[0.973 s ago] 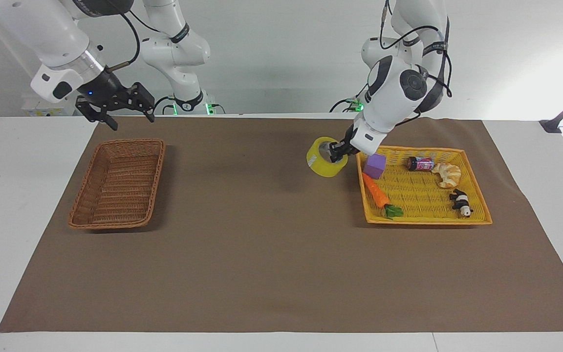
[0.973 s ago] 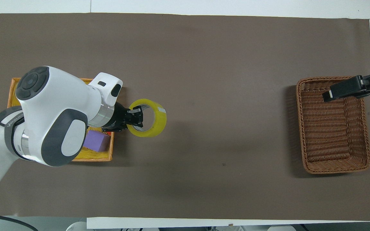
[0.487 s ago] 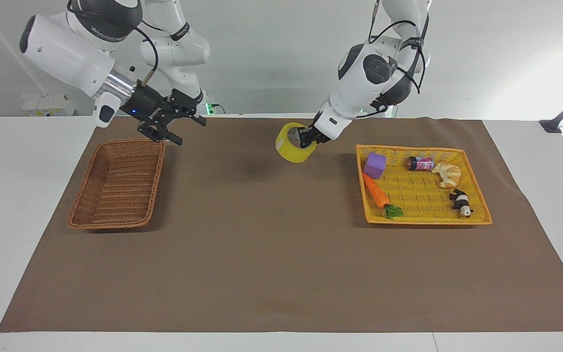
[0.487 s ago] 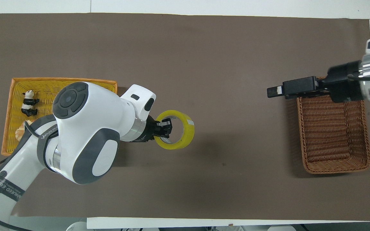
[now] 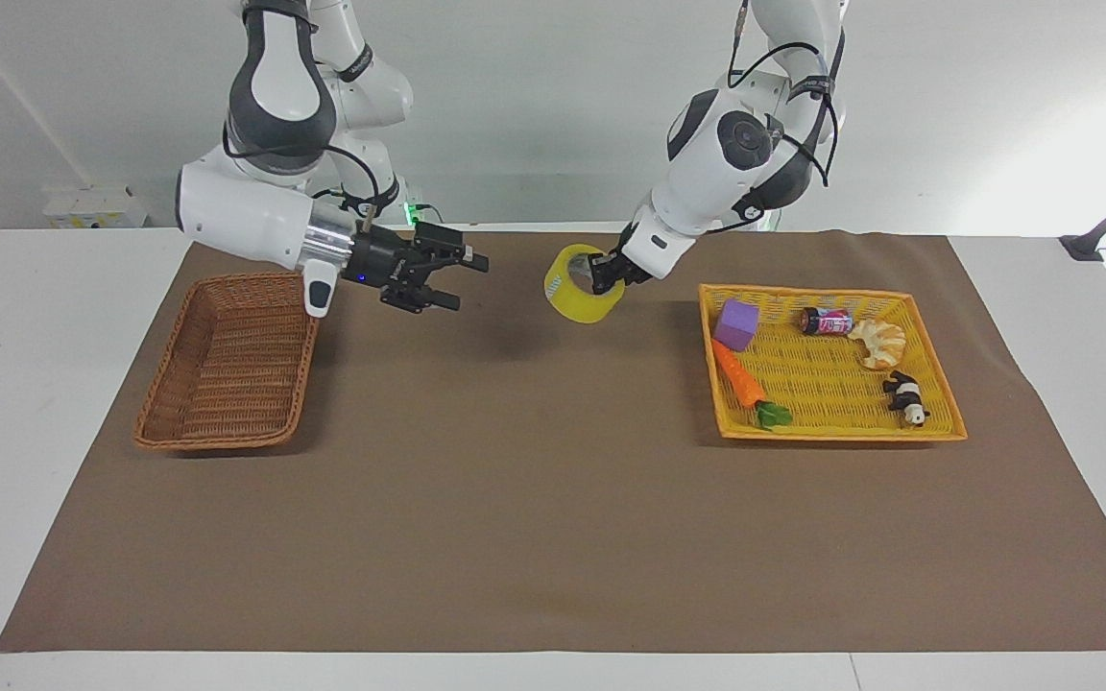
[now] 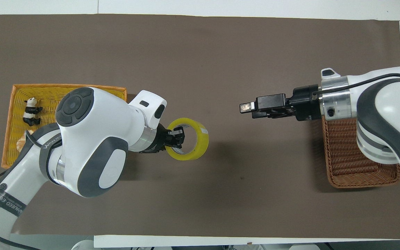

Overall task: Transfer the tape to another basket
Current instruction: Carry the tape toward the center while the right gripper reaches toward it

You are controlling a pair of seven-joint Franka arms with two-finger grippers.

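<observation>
The yellow tape (image 5: 576, 299) hangs in the air over the brown mat, between the two baskets. My left gripper (image 5: 604, 275) is shut on the roll's wall, one finger inside the ring. In the overhead view the tape (image 6: 197, 140) sticks out from the left gripper (image 6: 177, 136) toward the right arm's end. My right gripper (image 5: 467, 283) is open and empty, over the mat beside the brown wicker basket (image 5: 227, 374), pointing at the tape with a gap between them. It also shows in the overhead view (image 6: 247, 110), where the right arm covers part of the basket (image 6: 359, 170).
The yellow-orange tray basket (image 5: 831, 434) at the left arm's end holds a purple cube (image 5: 736, 323), a carrot (image 5: 740, 376), a small can (image 5: 827, 321), a bread piece (image 5: 879, 343) and a toy panda (image 5: 906, 398). The brown wicker basket holds nothing.
The left gripper carried the tape from beside the yellow tray toward the table's middle, then held. The right gripper swung from over the wicker basket toward the tape.
</observation>
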